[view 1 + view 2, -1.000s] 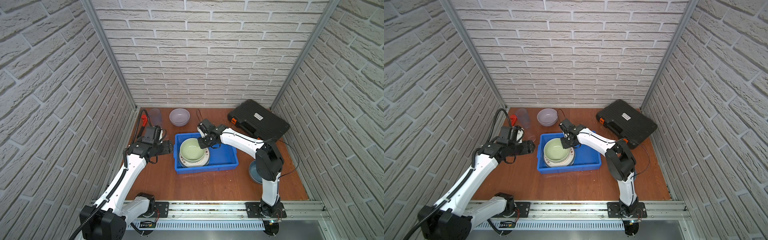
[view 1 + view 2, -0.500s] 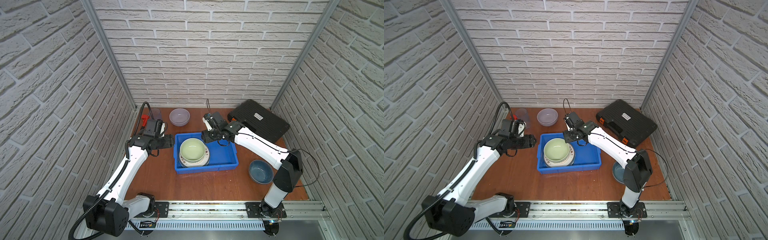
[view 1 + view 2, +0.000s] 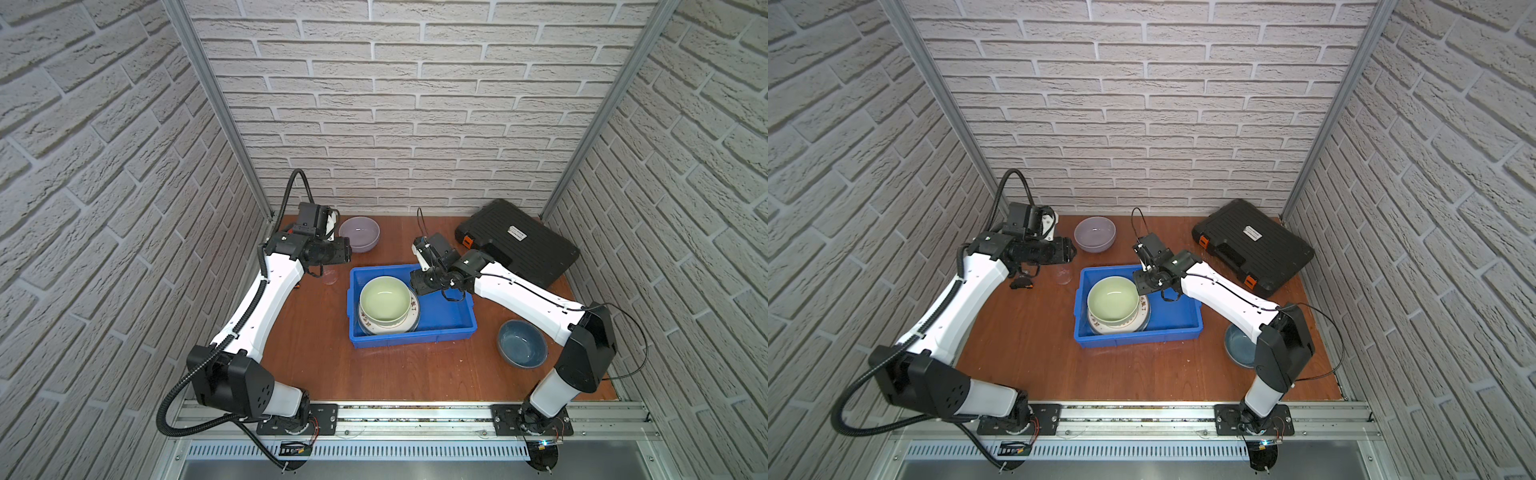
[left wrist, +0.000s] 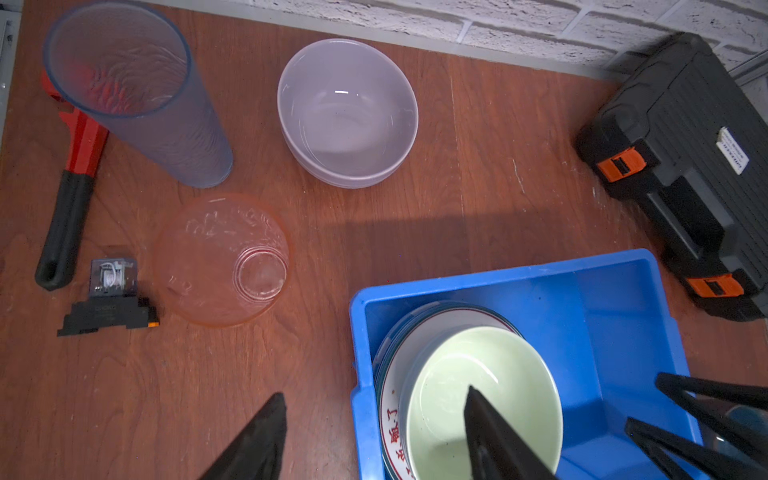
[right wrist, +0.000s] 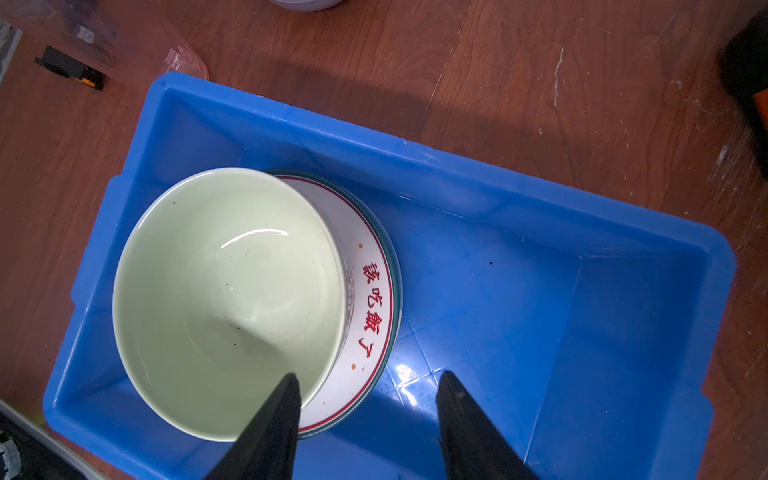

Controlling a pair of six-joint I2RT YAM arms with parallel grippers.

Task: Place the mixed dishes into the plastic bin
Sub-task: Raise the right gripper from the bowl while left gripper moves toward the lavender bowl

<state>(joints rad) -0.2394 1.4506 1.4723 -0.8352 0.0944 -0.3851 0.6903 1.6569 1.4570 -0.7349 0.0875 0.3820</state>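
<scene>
The blue plastic bin [image 3: 457, 322] holds a pale green bowl [image 3: 384, 300] on stacked plates [image 5: 370, 299], the top one red-lettered. My right gripper [image 5: 370, 375] hangs open above the bin's back part, one finger over the bowl's rim, holding nothing. Left of the bin, my left gripper [image 4: 374, 395] is open and empty above the table. Beyond it stand a lilac bowl [image 4: 347, 112], a tall clear tumbler [image 4: 137, 95] and a pinkish clear tumbler [image 4: 220, 257]. A blue-grey bowl [image 3: 521, 343] sits on the table right of the bin.
A black tool case [image 3: 517, 243] with orange latches lies at the back right. A red pipe wrench [image 4: 79, 137] and a small black relay [image 4: 110, 299] lie by the left wall near the tumblers. Brick walls close in three sides.
My right gripper has opened and let go of the green bowl, and it has risen a little. The left gripper has moved toward the back, its jaws narrowing.
</scene>
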